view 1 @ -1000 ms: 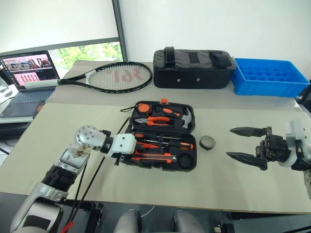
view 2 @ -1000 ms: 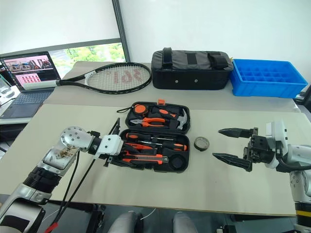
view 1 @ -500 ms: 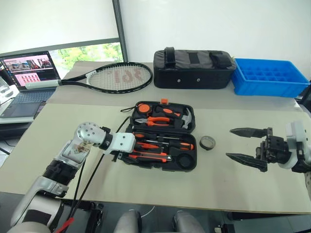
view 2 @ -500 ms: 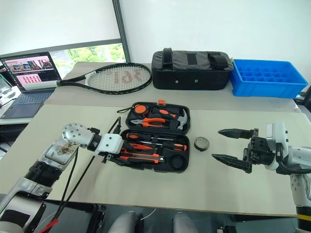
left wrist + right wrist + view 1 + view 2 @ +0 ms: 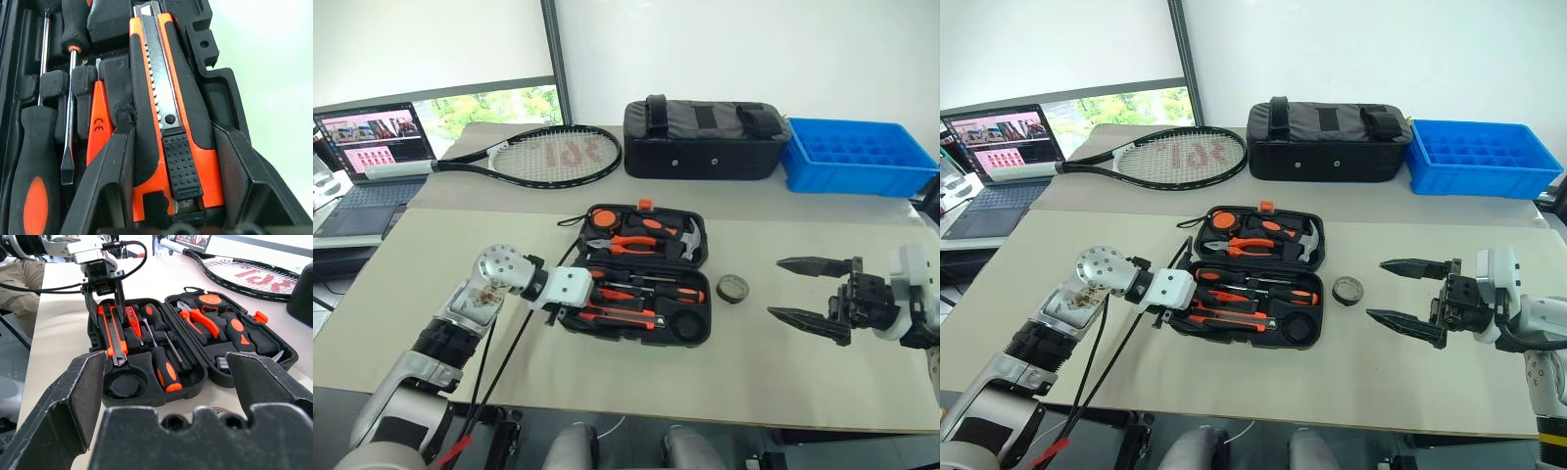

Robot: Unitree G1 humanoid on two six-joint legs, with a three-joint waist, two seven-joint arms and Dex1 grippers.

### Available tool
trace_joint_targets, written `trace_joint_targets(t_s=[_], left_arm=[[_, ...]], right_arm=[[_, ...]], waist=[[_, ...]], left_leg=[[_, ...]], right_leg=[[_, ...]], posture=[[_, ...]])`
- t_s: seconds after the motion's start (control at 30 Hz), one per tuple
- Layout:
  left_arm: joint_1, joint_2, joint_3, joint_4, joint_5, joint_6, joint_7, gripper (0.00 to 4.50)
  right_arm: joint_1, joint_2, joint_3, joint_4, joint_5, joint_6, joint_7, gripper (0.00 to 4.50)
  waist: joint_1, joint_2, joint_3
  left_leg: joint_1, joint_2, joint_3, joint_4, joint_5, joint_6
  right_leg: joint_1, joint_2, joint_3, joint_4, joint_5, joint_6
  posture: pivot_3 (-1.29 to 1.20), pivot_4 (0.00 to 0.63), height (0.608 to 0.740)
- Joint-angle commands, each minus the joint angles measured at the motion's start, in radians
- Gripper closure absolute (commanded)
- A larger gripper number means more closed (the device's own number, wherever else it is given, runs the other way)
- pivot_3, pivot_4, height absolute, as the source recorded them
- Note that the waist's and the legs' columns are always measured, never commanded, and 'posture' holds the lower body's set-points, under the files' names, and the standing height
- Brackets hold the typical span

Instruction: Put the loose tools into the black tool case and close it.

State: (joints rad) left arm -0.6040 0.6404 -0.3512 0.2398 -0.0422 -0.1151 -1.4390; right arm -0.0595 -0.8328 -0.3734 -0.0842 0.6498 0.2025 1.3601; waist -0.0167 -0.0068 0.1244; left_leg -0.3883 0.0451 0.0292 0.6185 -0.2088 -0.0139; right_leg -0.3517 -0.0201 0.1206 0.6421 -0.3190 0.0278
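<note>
While the black tool case (image 5: 641,274) lies open in the middle of the surface (image 5: 783,372), its far half holds pliers (image 5: 631,242), a tape measure (image 5: 603,216) and a small hammer (image 5: 689,235). Its near half holds two screwdrivers (image 5: 161,355), a small orange tester (image 5: 98,122) and the utility knife (image 5: 171,112), each in a moulded recess. A round recess at the near right corner of the case (image 5: 685,328) is unfilled. The small black tape roll (image 5: 731,288) lies on the surface just beside the case's right edge, between the case and the right end effector (image 5: 803,291).

The left end effector (image 5: 104,291) sits at the left end of the near half, its two fingers (image 5: 107,166) standing on either side of the knife's butt end; the wrist view leaves it unclear whether they press the handle or stand slightly off it. The right end effector hangs above the surface well to the right of the case, fingers spread wide and holding nothing.

Along the far side lie a tennis racket (image 5: 548,157), a black fabric bag (image 5: 705,139) and a blue tray (image 5: 857,155) of small compartments. A laptop (image 5: 372,147) with a lit screen stands at the far left, partly cut off. Red lettering on the racket strings cannot be read. A "CE" mark shows on the tester. Black cables (image 5: 499,362) hang from the left arm over the near edge.
</note>
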Motion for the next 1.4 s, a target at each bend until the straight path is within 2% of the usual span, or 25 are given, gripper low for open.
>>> trace_joint_targets(t_s=[0.03, 0.1, 0.4, 0.43, 0.47, 0.5, 0.57, 0.6, 0.63, 0.8, 1.13, 1.4], left_arm=[[-0.007, 0.001, -0.015, 0.017, 0.015, 0.001, -0.008, 0.72], [-0.019, 0.002, 0.003, 0.028, 0.006, -0.003, 0.002, 0.07], [-0.09, -0.035, 0.122, 0.005, -0.177, 0.15, -0.008, 0.07], [-0.089, -0.038, 0.121, -0.001, -0.189, 0.157, -0.017, 0.58], [-0.086, -0.04, 0.121, -0.006, -0.193, 0.162, -0.024, 0.74], [-0.085, -0.041, 0.12, -0.01, -0.195, 0.165, -0.028, 1.08], [-0.065, -0.06, 0.111, -0.026, -0.208, 0.162, -0.038, 1.81], [-0.054, -0.072, 0.107, -0.033, -0.216, 0.163, -0.042, 2.33], [-0.045, -0.08, 0.099, -0.033, -0.214, 0.15, -0.05, 2.54], [-0.02, -0.097, 0.057, 0.002, -0.17, 0.076, -0.071, 4.4], [-0.039, -0.153, 0.022, 0.135, -0.101, -0.043, -0.046, 4.47], [-0.046, -0.187, 0.028, 0.219, -0.09, -0.068, -0.036, 4.47]], right_arm=[[0.001, -0.004, -0.034, -0.031, 0.022, -0.015, -0.004, 0.0], [0.002, -0.006, -0.035, -0.028, 0.022, -0.016, -0.001, 0.0], [-0.01, -0.004, -0.024, -0.018, 0.016, -0.021, 0.001, 0.0], [-0.011, -0.003, -0.021, -0.019, 0.015, -0.022, -0.001, 0.0], [-0.012, -0.002, -0.019, -0.019, 0.014, -0.022, -0.001, 0.0], [-0.013, -0.001, -0.018, -0.019, 0.013, -0.023, -0.002, 0.0], [-0.015, 0.0, -0.016, -0.02, 0.013, -0.023, -0.003, 0.0], [-0.015, 0.0, -0.015, -0.021, 0.013, -0.024, -0.003, 0.0], [-0.015, 0.0, -0.015, -0.021, 0.013, -0.024, -0.004, 0.0], [-0.012, -0.004, -0.018, -0.025, 0.014, -0.021, -0.004, 0.0], [0.006, -0.013, -0.034, -0.037, 0.018, -0.015, -0.005, 0.0], [0.011, -0.014, -0.037, -0.044, 0.02, -0.012, -0.009, 0.0]], waist=[[-0.002, 0.0, 0.0], [-0.005, 0.0, 0.0], [0.0, 0.001, 0.0], [0.0, 0.001, 0.0], [0.0, 0.001, 0.0], [0.0, 0.001, 0.0], [0.001, 0.001, 0.0], [0.0, 0.001, 0.0], [-0.001, 0.001, 0.0], [-0.002, 0.001, 0.0], [0.001, 0.0, 0.0], [0.001, 0.0, 0.0]], left_leg=[[0.0, 0.0, 0.0, 0.0, 0.0, 0.0], [0.0, 0.0, 0.0, 0.0, 0.0, 0.0], [-0.002, 0.0, -0.001, 0.004, 0.0, 0.001], [-0.002, 0.0, -0.001, 0.005, -0.001, 0.001], [-0.002, 0.0, -0.001, 0.005, -0.001, 0.001], [-0.002, 0.0, -0.001, 0.005, -0.001, 0.002], [-0.002, 0.0, -0.001, 0.005, -0.001, 0.002], [-0.002, 0.0, -0.001, 0.005, -0.001, 0.002], [-0.002, 0.0, -0.001, 0.006, -0.001, 0.002], [-0.001, 0.0, -0.001, 0.006, -0.001, 0.002], [-0.002, 0.0, -0.001, 0.006, -0.001, 0.002], [-0.002, 0.0, -0.001, 0.007, -0.001, 0.002]], right_leg=[[0.0, 0.0, 0.0, 0.0, 0.0, 0.0], [0.0, 0.0, 0.0, 0.0, 0.0, 0.0], [0.0, 0.0, -0.001, 0.001, -0.001, 0.001], [0.0, 0.0, -0.001, 0.001, -0.001, 0.002], [0.0, 0.0, -0.001, 0.001, -0.001, 0.002], [0.0, 0.0, -0.001, 0.001, -0.001, 0.002], [0.0, 0.0, -0.001, 0.001, -0.001, 0.001], [0.0, 0.0, -0.001, 0.002, -0.001, 0.001], [0.0, 0.0, -0.001, 0.002, -0.001, 0.001], [0.0, 0.0, -0.001, 0.002, 0.0, 0.0], [0.0, 0.0, -0.001, 0.002, 0.0, 0.001], [0.0, 0.0, -0.001, 0.003, 0.0, 0.001]], posture=[[0.0, 0.15, 0.708], [0.0, 0.15, 0.708], [0.0, 0.15, 0.708], [0.0, 0.15, 0.708], [0.0, 0.15, 0.708], [0.0, 0.15, 0.708], [0.0, 0.15, 0.708], [0.0, 0.15, 0.708], [0.0, 0.15, 0.708], [0.0, 0.15, 0.708], [0.0, 0.15, 0.708], [0.0, 0.15, 0.708]])
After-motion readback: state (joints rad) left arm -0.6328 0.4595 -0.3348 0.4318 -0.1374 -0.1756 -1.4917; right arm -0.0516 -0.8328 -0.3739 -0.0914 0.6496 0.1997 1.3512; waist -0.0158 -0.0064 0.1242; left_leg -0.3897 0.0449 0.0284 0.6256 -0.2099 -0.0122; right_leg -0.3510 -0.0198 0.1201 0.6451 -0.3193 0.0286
